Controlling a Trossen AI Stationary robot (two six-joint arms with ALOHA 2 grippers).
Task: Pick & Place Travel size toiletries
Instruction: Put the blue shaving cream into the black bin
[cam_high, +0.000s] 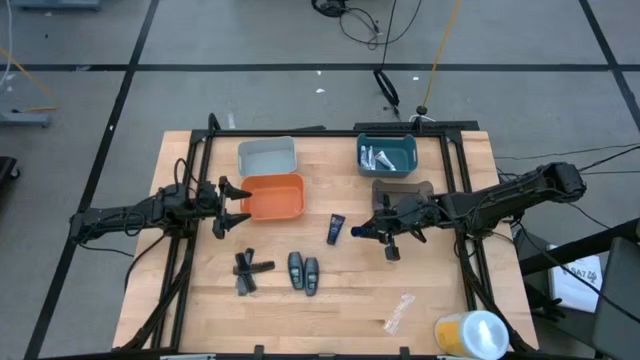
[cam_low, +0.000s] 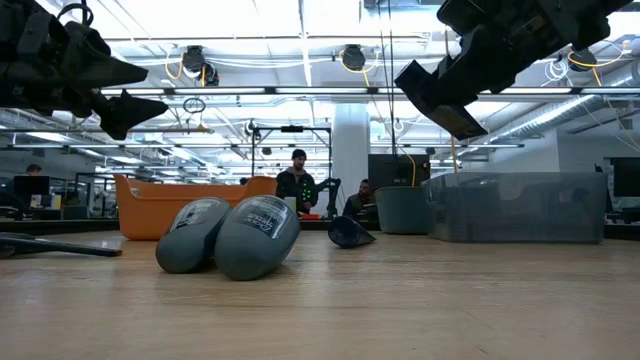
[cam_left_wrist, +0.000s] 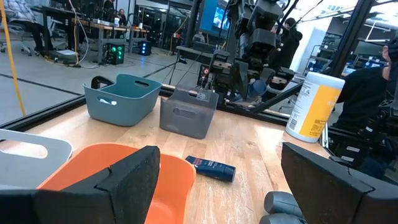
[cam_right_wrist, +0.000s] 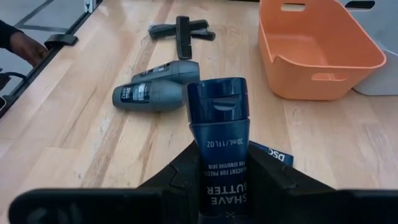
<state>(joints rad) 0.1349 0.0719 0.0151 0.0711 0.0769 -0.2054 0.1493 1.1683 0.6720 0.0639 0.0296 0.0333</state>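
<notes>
Right now I have the right end effector (cam_right_wrist: 211, 186) pinching a dark blue tube (cam_right_wrist: 219, 134) by its lower body, cap end pointing forward, so the label stays readable and the cap clears the fingers for a clean drop. In the high view that end effector (cam_high: 372, 229) hangs at centre right of the frame, just below the grey bin (cam_high: 402, 191), which sits under the teal bin (cam_high: 387, 155) where three silvery-white tubes (cam_high: 377, 157) lie. I judge the carried tube is meant for one of those bins, since sorting by kind seems to be the pattern. A second dark blue tube (cam_high: 336, 229) lies on the tabletop (cam_high: 440, 280) near the middle of the frame, just left of the right end effector. The two dark grey oval pieces (cam_high: 303, 271) lie side by side at lower centre, touching, and the thin black stick-shaped pieces (cam_high: 248, 271) lie crossed to their left. The left end effector (cam_high: 233, 207) waits at centre left with its fingers spread wide, just beside the orange bin (cam_high: 271, 196) and below the pale grey bin (cam_high: 267, 156), placed, I think, to reach the pieces on its side. A clear wrapper (cam_high: 399, 311) and a yellow-and-white cylinder (cam_high: 470, 333) sit at lower right, out of my way.
</notes>
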